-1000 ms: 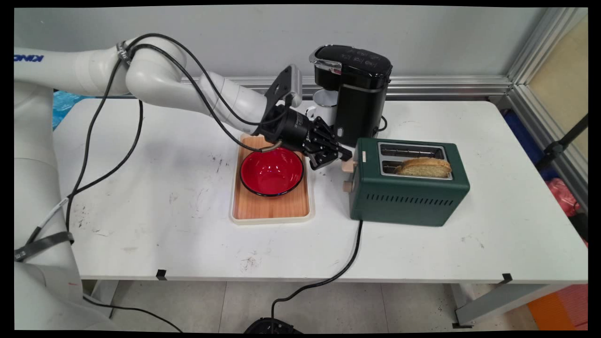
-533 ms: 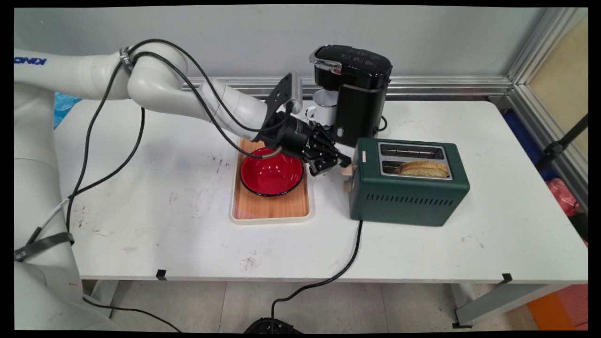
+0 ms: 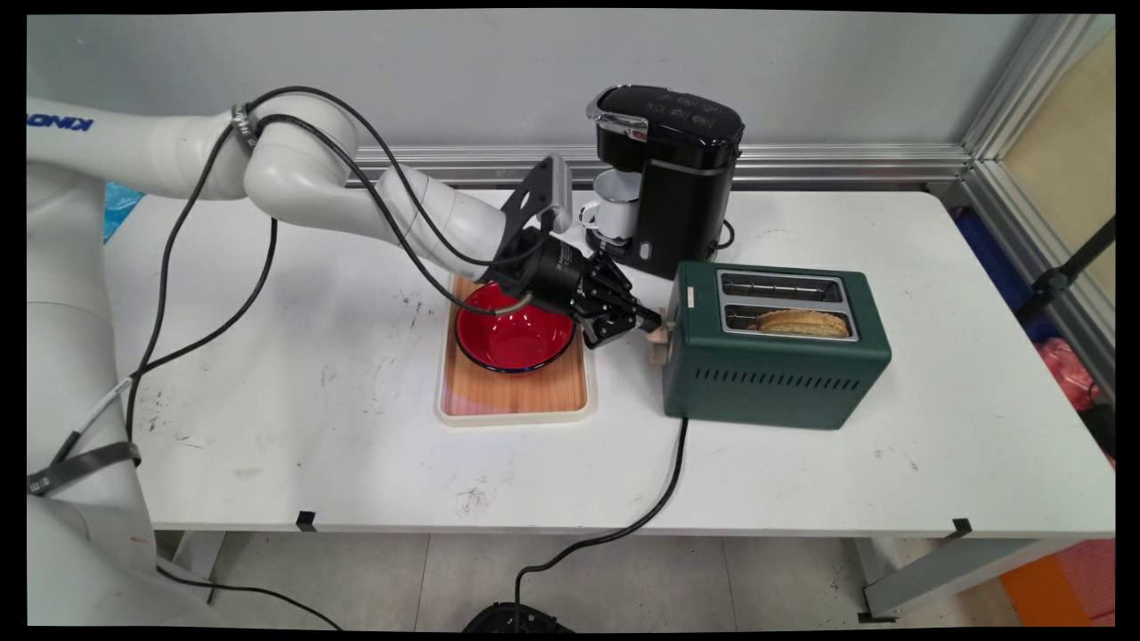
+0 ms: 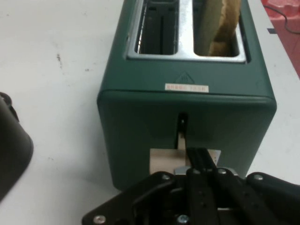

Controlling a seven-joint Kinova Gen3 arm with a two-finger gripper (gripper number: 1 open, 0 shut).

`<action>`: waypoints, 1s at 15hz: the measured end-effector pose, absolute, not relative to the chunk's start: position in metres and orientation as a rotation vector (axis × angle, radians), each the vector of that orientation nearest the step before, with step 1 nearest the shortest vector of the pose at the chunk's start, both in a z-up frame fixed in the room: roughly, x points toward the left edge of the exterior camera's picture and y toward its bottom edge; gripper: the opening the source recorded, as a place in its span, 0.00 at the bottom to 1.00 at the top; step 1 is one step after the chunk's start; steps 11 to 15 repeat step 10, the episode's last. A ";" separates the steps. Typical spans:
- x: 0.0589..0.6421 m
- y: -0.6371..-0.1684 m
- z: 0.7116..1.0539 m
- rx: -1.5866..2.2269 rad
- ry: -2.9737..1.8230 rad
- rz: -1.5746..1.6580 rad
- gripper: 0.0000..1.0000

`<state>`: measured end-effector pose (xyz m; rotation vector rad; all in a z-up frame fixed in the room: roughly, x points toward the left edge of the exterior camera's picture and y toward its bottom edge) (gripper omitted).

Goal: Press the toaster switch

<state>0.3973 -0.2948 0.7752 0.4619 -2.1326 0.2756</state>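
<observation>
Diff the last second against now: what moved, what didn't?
The gripper went down along the toaster end, its shut fingers resting on the lever and pushing it lower. The toast sank into its slot. The wrist dropped closer over the bowl. Nothing was taken hold of or let go. Toaster, bowl, tray, coffee maker and mug stayed put.

White table (image 3: 802, 481) with wooden tray (image 3: 515, 392), green toaster (image 3: 775, 374), black coffee maker (image 3: 677, 178).
</observation>
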 end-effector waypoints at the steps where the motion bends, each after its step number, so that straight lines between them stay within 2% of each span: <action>1: 0.397 -0.295 0.774 0.462 -2.134 0.275 0.00; 15: 0.399 -0.296 0.756 0.469 -2.151 0.266 0.00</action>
